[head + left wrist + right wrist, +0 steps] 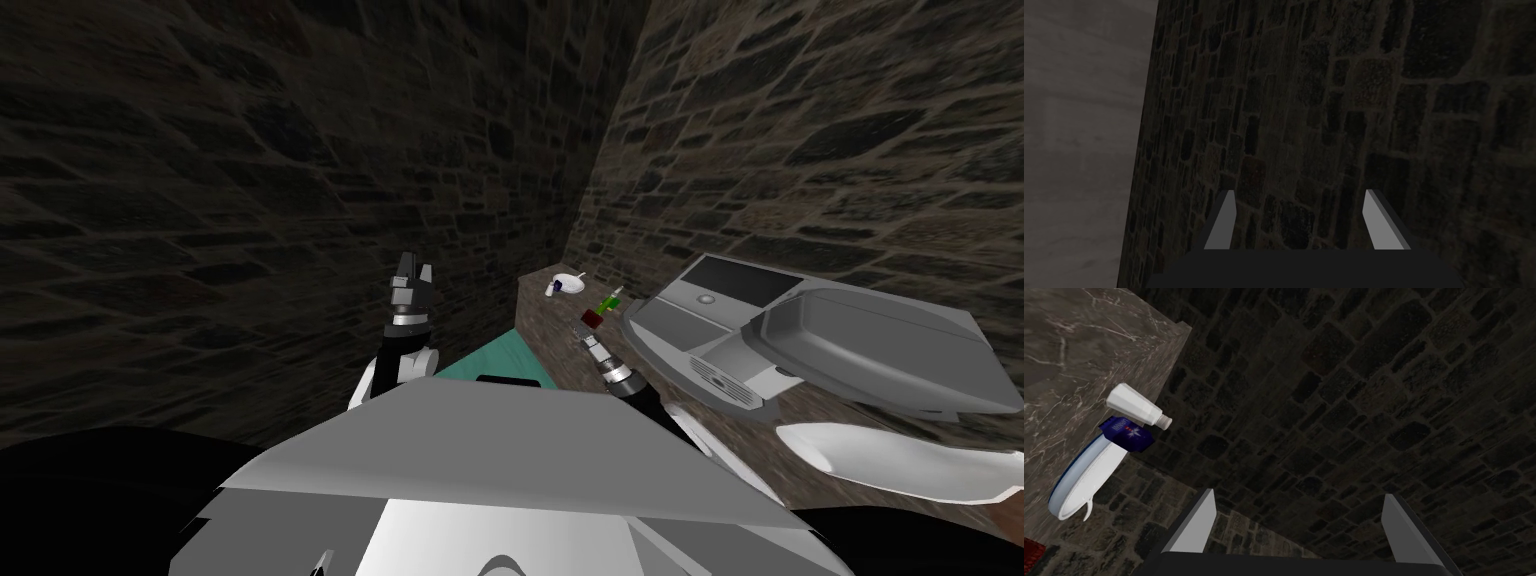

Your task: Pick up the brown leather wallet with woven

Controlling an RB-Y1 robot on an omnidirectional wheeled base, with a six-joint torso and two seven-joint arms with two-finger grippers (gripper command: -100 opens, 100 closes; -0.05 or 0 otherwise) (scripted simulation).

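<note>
A blue packet lies between a bottle (1133,405) and a plate (1088,479) on the counter (1079,348) beyond the right gripper (1299,493).

The walls (250,180) read to me as rough, dull stone masonry. The counter (1069,348) looks like smooth brown marble with pale veins. The plate (1084,480) and bottle (1136,408) are smooth white, and the grey machine (800,340) is plain and matt. My right gripper (1299,493) has smooth, matt grey fingers (1194,523).
</note>
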